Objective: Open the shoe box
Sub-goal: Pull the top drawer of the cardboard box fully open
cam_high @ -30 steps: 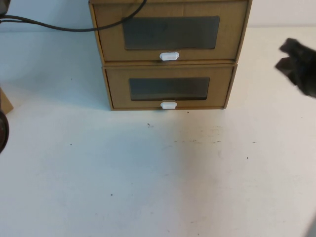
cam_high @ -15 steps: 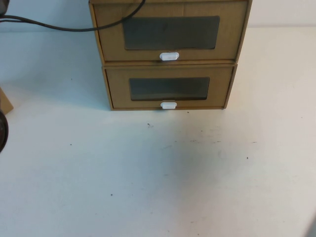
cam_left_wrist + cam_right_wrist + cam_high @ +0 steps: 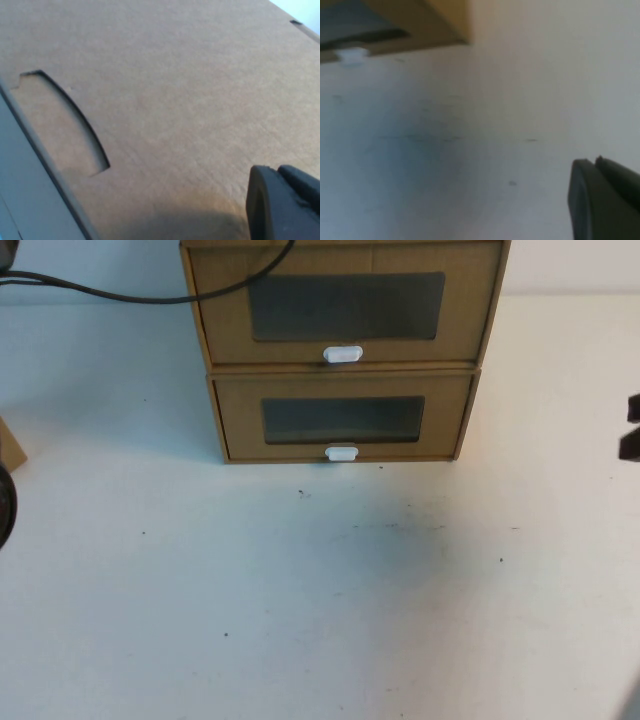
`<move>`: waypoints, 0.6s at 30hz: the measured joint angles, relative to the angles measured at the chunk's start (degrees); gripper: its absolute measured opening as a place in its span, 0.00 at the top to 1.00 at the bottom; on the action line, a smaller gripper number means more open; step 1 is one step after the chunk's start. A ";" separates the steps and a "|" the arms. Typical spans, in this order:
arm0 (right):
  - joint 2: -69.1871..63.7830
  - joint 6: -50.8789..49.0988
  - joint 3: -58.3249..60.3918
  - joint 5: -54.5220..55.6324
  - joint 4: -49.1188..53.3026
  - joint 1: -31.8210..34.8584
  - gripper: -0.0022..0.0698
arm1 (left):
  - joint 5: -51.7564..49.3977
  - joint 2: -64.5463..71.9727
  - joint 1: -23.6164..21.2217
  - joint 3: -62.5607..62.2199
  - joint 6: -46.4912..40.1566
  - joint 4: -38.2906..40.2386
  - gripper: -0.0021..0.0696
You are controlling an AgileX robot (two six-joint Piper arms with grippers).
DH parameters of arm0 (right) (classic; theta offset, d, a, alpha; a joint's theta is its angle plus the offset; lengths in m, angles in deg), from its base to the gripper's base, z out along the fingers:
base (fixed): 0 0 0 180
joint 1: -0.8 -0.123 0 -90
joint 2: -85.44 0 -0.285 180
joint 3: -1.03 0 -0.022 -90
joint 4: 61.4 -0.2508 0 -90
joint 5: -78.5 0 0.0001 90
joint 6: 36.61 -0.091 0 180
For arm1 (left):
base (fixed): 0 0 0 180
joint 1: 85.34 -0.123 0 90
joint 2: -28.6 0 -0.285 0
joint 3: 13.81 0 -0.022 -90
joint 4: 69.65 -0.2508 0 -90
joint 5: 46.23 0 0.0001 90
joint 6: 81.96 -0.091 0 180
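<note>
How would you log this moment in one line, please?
brown cardboard drawer boxes: both shut | left gripper: close over cardboard panel | right gripper: shut, empty, over white table right of boxes

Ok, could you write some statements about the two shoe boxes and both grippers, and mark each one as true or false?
1. The upper box and the lower box are both closed. True.
2. The right gripper grips the lower white handle. False: it is at the right edge of the high view, jaws shut, well apart from that handle.
3. A black cable runs across the upper box's top left corner. True.
4. The left gripper hangs over bare table. False: its wrist view shows it close to a brown cardboard surface.
</note>
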 joint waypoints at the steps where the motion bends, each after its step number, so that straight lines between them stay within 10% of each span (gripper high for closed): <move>1: 0.00 3.71 0.00 -0.75 -5.72 0.22 1.00 | 0.00 0.00 0.00 0.00 0.00 0.00 0.98; 11: -5.98 33.78 1.07 -19.02 -58.07 0.04 1.00 | -0.14 0.00 0.00 0.00 0.00 0.00 0.98; 18: -12.38 43.14 5.72 -20.64 -64.61 -8.06 1.00 | -0.40 0.00 0.00 0.00 0.00 0.00 0.98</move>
